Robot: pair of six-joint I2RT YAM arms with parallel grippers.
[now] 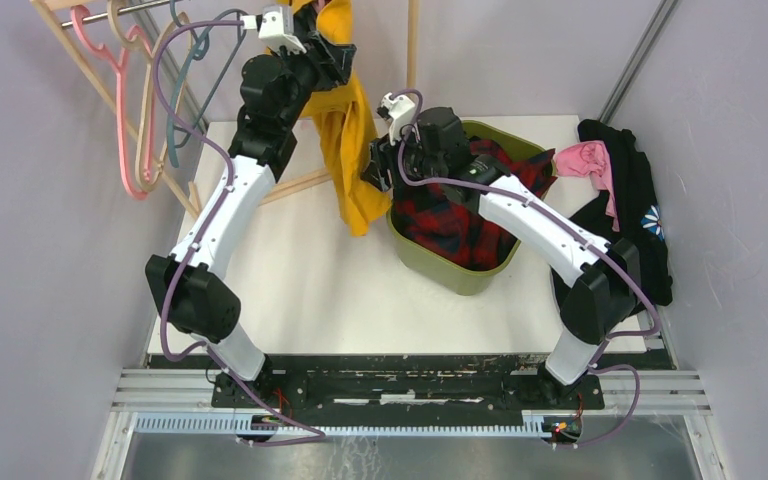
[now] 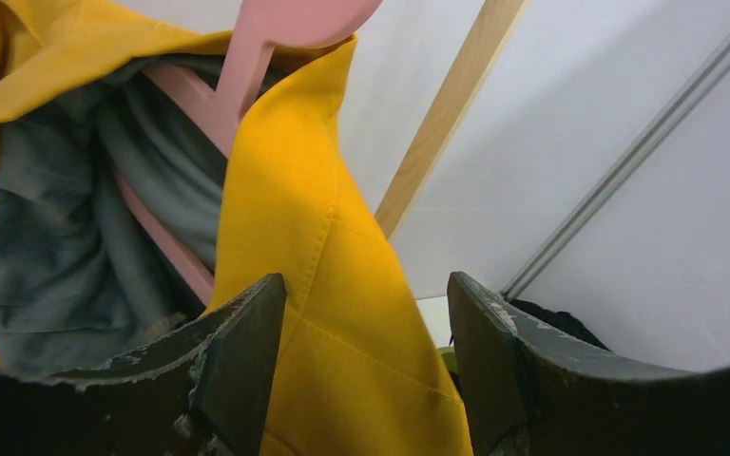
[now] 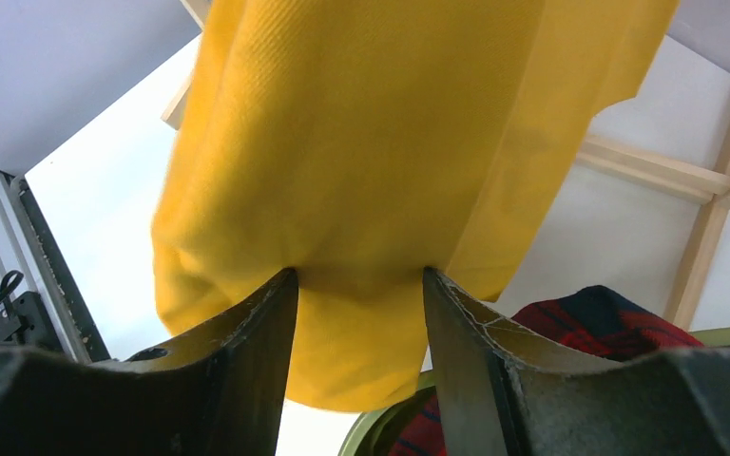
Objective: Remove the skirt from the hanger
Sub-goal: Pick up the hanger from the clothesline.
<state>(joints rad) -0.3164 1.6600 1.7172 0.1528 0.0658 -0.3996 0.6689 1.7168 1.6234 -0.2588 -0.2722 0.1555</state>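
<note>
The yellow skirt (image 1: 348, 120) hangs at the back of the table from a pink hanger (image 2: 247, 66), its grey lining showing in the left wrist view. My left gripper (image 1: 310, 28) is up at the waistband, open, with the yellow cloth (image 2: 342, 285) between the jaws and a gap beside the right finger. Lower down, my right gripper (image 1: 375, 168) is part open around a bunch of the skirt (image 3: 390, 142) just above its hem. The cloth fills the space between those fingertips (image 3: 361, 275).
A green basket (image 1: 460, 278) holding a red plaid garment (image 1: 450, 210) stands just right of the skirt. Black clothes (image 1: 632, 200) and a pink garment (image 1: 585, 160) lie at the right edge. Empty hangers (image 1: 138, 100) hang at the back left on a wooden rack (image 1: 300, 183).
</note>
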